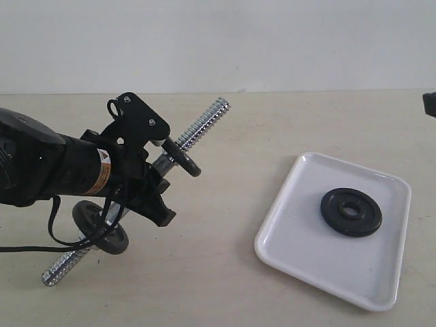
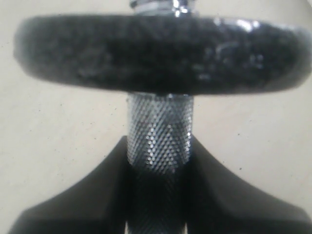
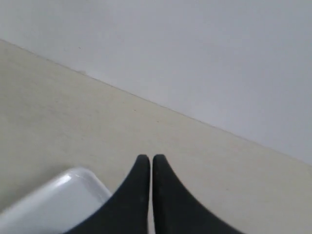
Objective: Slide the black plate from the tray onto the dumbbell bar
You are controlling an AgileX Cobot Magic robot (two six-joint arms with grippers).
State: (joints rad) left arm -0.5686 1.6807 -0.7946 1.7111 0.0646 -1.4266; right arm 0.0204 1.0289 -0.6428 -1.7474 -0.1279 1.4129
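L gripper (image 1: 154, 196) is clamped on the dumbbell bar (image 1: 204, 122), gripping the knurled mid section btwn two black discs already on it. In the ext view the bar runs diagonally from lower left, near the front of the table (image 1: 204, 286), up to the right, w/ its coarse-threaded end bare and pointing toward the back. The nearer disc (image 1: 101, 228) sits just below the gripper, round face to the cam; the farther disc (image 1: 182, 157) is just above it, on the side toward the bare threaded end. L wrist view shows one jaw on each side of the knurled steel, both touching it, and a disc edge across the bar just beyond the fingertips. Can't tell if the bar's low end rests on the table or hangs just off it. The black plate (image 1: 351, 212) lies flat in the tray (image 1: 300, 252), toward its far half, centre hole up, well apart from the bar. The white tray is on the table at the right. R gripper (image 3: 150, 161) has its jaws pressed together w/ nothing btwn them, above the table beside a tray corner, facing the pale wall (image 3: 219, 58).
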